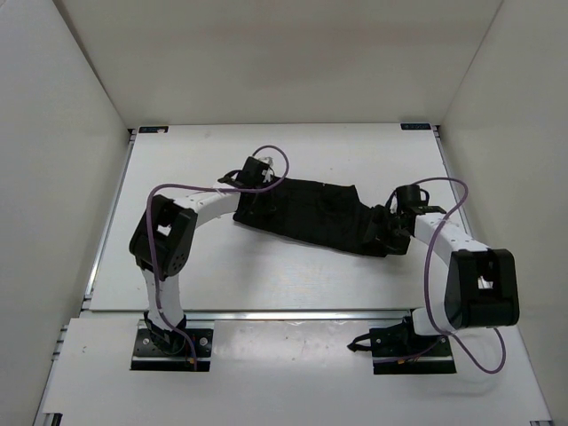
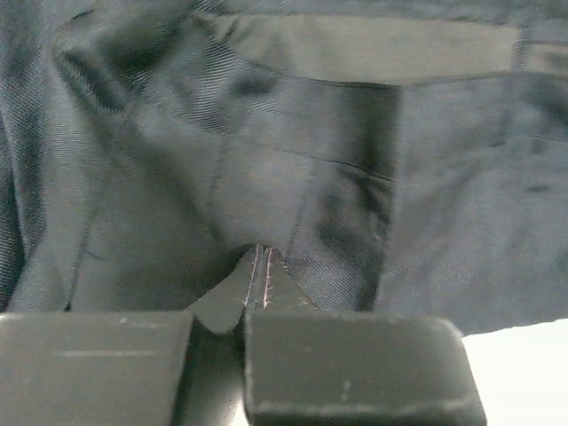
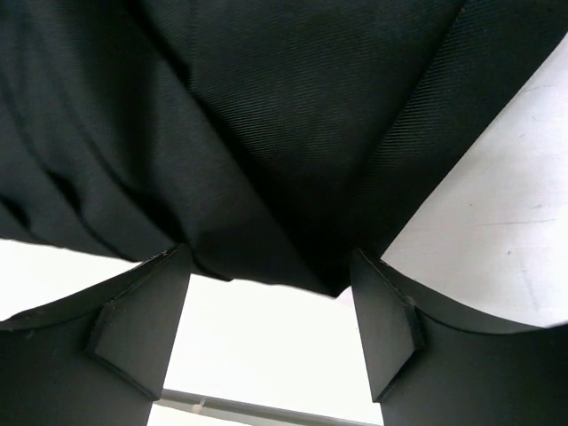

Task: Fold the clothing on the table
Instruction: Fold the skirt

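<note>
Worktop [image 1: 266, 275]: white, carries the clothing.
Clothing [image 1: 306, 213]: black, stretched between the two pincers, one end at each.
Right pincer [image 3: 269, 259]: wide apart; the cloth's edge lies between its tips.
Left pincer [image 2: 257, 271]: closed tight, tips against cloth just ahead.

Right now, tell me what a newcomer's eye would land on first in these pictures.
A crumpled black fabric garment sprawls across the middle of the flat white table, dark against everything pale. At its left end the left gripper is shut, tips against the cloth. At its right end the right gripper stands open, fingers either side of a cloth corner.
</note>
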`<action>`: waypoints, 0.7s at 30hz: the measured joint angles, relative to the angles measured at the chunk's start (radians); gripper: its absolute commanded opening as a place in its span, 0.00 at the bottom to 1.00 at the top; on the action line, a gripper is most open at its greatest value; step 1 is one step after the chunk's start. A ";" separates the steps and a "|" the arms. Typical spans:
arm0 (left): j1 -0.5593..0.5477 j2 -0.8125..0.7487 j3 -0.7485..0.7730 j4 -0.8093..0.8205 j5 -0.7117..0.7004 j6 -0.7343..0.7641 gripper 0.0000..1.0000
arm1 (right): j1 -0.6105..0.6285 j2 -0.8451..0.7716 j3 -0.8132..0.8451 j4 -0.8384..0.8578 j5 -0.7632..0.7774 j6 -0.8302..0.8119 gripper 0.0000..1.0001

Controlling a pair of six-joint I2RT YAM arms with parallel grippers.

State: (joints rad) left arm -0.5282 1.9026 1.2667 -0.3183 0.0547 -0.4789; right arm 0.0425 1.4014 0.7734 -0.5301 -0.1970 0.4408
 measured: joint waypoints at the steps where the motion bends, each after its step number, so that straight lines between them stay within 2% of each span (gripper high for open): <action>1: 0.001 0.006 0.000 -0.004 -0.005 -0.001 0.00 | 0.000 0.013 0.000 0.001 0.003 0.001 0.65; 5: 0.002 0.021 0.002 -0.023 -0.022 -0.001 0.00 | 0.000 0.055 0.001 0.013 0.006 0.002 0.52; 7: 0.001 0.031 0.005 -0.035 -0.029 -0.001 0.00 | 0.001 0.076 0.008 0.013 0.007 0.001 0.50; 11: -0.004 0.058 0.022 -0.065 -0.050 -0.003 0.00 | 0.003 0.122 0.047 0.024 0.012 -0.006 0.27; 13: -0.006 0.066 0.035 -0.079 -0.052 -0.004 0.00 | 0.008 0.138 0.055 0.035 0.013 -0.006 0.07; 14: -0.007 0.068 0.039 -0.082 -0.053 -0.005 0.00 | 0.010 0.144 0.057 0.042 0.013 -0.007 0.03; 15: -0.008 0.068 0.039 -0.083 -0.053 -0.008 0.00 | 0.010 0.150 0.060 0.044 0.013 -0.003 0.00; 21: -0.019 0.074 0.049 -0.093 -0.053 -0.027 0.00 | 0.014 0.184 0.124 0.039 0.013 -0.031 0.00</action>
State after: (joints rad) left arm -0.5468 1.9770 1.3155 -0.4118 0.0017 -0.5056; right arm 0.0566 1.5856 0.8978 -0.4908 -0.1844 0.4103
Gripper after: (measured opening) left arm 0.022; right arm 0.004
